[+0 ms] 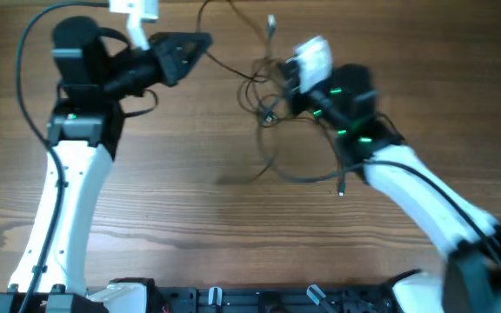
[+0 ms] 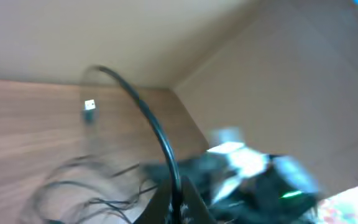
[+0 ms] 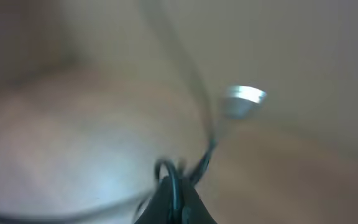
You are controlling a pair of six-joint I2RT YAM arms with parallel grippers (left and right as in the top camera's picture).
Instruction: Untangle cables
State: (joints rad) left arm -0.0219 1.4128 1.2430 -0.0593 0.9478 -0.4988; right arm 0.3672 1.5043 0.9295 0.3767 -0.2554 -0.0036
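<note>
We see the cables (image 1: 268, 106) as a loose tangle on the wooden table (image 1: 190, 209), in the far half, between the two arms and closer to the right one. The left gripper (image 1: 205, 42) is pinched closed on one strand. In the left wrist view that strand comes out from between the closed tips and arcs up and away, clear of the wood. From overhead, a thin strand runs from the left tips across to the knot. The right gripper (image 3: 176, 198) is closed too, jaws together, with a thin strand caught at the tips and a small loop just above them. The right wrist view is heavily blurred, so we can't tell how many strands are in that pinch. Overhead, the right tips sit at the knot's right edge, mostly hidden under the wrist and its white tag (image 1: 311, 57). One plug end (image 1: 270, 23) lies beyond the knot toward the far edge. A second plug (image 1: 341, 190) sits at the end of a wide loop on the near side, just beside the right arm's white link. A silver connector (image 3: 244, 96) shows in the right wrist view, beside the strand above the tips, too blurred to say more. The grippers are apart, with the tangle between them.
</note>
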